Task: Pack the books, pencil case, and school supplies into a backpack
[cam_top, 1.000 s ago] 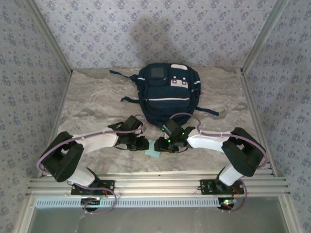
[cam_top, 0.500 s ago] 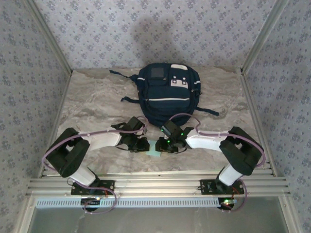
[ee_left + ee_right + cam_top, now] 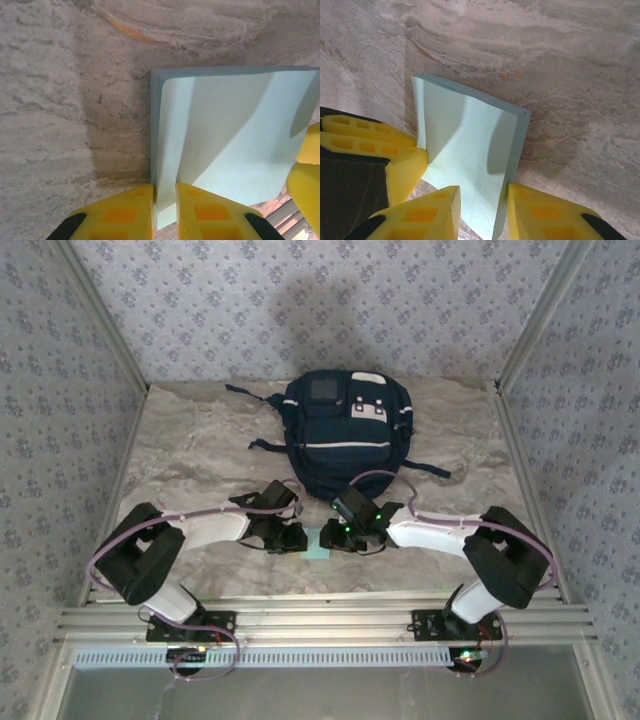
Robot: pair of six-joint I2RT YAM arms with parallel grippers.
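Pinching light-blue pad (image 3: 235, 140) at opposite edges — left jaws, right jaws both clamped on it; square, equal-sided.

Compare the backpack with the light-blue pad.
The backpack is large and navy; the pad is small and pale blue. The backpack lies untouched at the far side of the table; the pad is nearer the arms, pinched by the left gripper and the right gripper. Both are blue.

Floral-patterned pale wallpaper covers three walls (image 3: 320, 300). The grey, marble-veined tabletop (image 3: 190, 450) lies between them, with ribbed aluminium rails (image 3: 320, 618) along its near edge.
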